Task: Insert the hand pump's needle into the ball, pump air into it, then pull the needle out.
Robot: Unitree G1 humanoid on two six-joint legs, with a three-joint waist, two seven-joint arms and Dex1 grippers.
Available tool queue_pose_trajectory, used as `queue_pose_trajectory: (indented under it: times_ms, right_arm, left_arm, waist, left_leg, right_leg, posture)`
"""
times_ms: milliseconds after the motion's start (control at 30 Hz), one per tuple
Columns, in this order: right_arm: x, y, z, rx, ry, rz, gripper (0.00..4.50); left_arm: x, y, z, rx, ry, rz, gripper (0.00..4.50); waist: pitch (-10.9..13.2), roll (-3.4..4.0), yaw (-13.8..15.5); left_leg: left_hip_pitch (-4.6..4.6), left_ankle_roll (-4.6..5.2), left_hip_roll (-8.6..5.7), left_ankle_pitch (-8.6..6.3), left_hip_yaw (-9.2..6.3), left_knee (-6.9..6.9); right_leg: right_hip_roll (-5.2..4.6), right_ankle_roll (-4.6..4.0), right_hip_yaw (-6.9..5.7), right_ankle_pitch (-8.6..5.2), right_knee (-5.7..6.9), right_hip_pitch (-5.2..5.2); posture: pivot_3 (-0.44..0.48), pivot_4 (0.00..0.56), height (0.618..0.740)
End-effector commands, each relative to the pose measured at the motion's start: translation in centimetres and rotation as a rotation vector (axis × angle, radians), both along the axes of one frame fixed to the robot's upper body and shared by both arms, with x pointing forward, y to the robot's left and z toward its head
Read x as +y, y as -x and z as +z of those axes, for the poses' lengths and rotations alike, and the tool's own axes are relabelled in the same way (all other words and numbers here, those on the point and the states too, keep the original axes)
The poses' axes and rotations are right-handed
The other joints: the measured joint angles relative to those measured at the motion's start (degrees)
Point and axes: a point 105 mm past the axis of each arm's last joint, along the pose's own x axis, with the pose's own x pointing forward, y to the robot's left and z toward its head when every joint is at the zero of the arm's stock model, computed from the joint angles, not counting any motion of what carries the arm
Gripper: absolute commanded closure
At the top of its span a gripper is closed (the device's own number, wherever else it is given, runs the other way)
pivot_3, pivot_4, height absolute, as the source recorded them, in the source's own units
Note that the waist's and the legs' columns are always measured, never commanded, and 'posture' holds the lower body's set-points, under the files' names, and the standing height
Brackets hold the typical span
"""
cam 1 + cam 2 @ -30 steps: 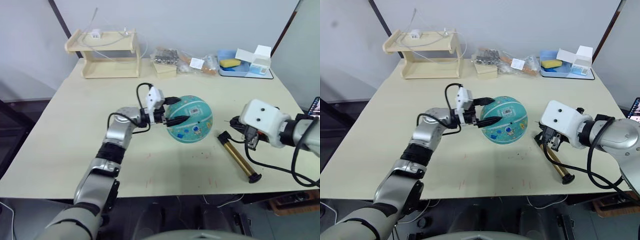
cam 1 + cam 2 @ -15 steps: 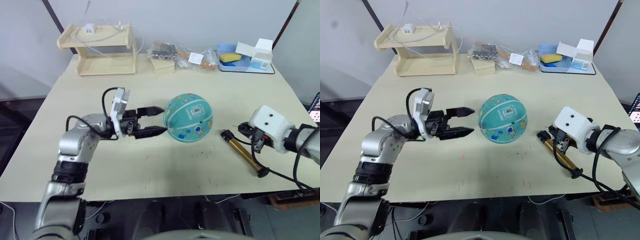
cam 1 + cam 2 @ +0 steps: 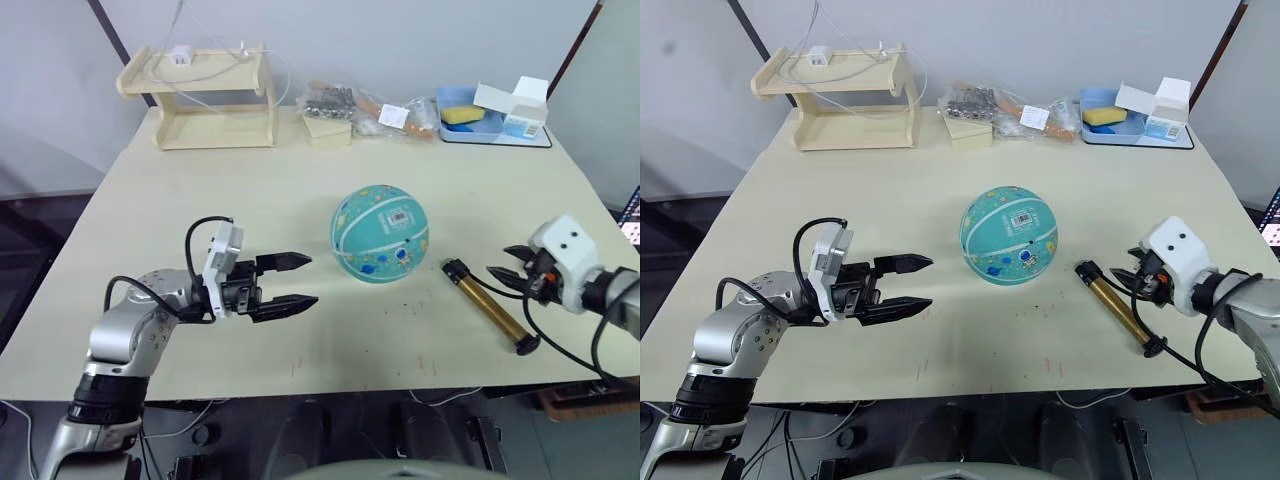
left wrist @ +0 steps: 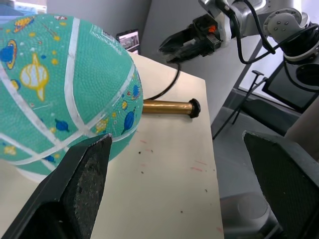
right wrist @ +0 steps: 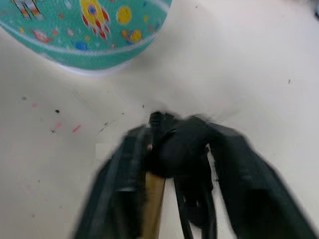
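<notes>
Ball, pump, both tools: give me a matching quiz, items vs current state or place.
Items:
1. ball
2. hand pump
3. left tool
4. right tool

States:
A. lying flat on the table, between the ball and the right tool
B. open, empty, apart from the ball
C. round, resting mid-table
D. open, just beyond the pump

Pairs: 1-C, 2-A, 3-B, 4-D

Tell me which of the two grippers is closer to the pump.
The right gripper, beside the pump on the table's right side. The left gripper hangs open, left of the ball.
</notes>
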Motion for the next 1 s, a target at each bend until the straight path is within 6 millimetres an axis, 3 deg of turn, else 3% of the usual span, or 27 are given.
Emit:
queue_pose_trajectory:
  times_ms: [33, 67, 400, 667, 1000]
  right_arm:
    - [-0.7, 0.9, 2.7, -0.1, -0.042, -0.03, 0.45]
    - [-0.9, 1.4, 3.0, -0.11, -0.053, -0.04, 0.04]
    - [-1.6, 6.2, 5.7, -0.197, -0.21, -0.063, 0.04]
    - [-4.3, 10.0, 2.2, -0.136, -0.189, -0.216, 0.04]
    - [-5.7, 11.4, 0.5, -0.119, -0.177, -0.29, 0.04]
  left_arm:
    - [0.7, 0.2, 0.5, -0.048, -0.016, 0.037, 0.0]
    - [1.0, 0.2, 0.3, -0.042, -0.018, 0.051, 0.0]
    - [3.0, 0.0, -2.0, 0.034, -0.05, 0.186, 0.0]
    - [4.7, 0.3, -4.1, 0.077, -0.086, 0.325, 0.0]
    - [6.5, 0.7, -5.9, 0.11, -0.087, 0.417, 0.0]
  waist:
    - [0.0, 0.0, 0.0]
    - [0.0, 0.0, 0.0]
    - [0.0, 0.01, 0.6]
    - [0.0, 0.03, 0.5]
    - [0.0, 0.1, 0.5]
  left_leg:
    - [0.0, 0.01, 0.0, 0.0, 0.03, 0.0]
    - [0.0, 0.01, 0.0, -0.01, 0.03, 0.0]
    - [0.03, 0.05, 0.0, -0.03, 0.07, 0.01]
    - [0.09, 0.05, 0.12, -0.03, 0.07, -0.03]
    - [0.24, 0.04, 0.17, -0.02, 0.15, -0.01]
  right_leg:
    - [0.0, 0.0, 0.04, 0.0, 0.0, -0.01]
    - [0.0, 0.0, 0.05, 0.0, 0.0, -0.01]
    - [0.05, 0.01, 0.18, 0.0, 0.0, 0.0]
    - [0.35, 0.0, 0.47, -0.02, 0.0, 0.04]
    - [0.41, -0.14, 0.74, -0.06, 0.01, 0.03]
  posture:
    - [0.0, 0.15, 0.74]
    - [0.0, 0.15, 0.74]
    - [0.0, 0.15, 0.74]
    - [0.0, 0.15, 0.74]
    - [0.0, 0.15, 0.74]
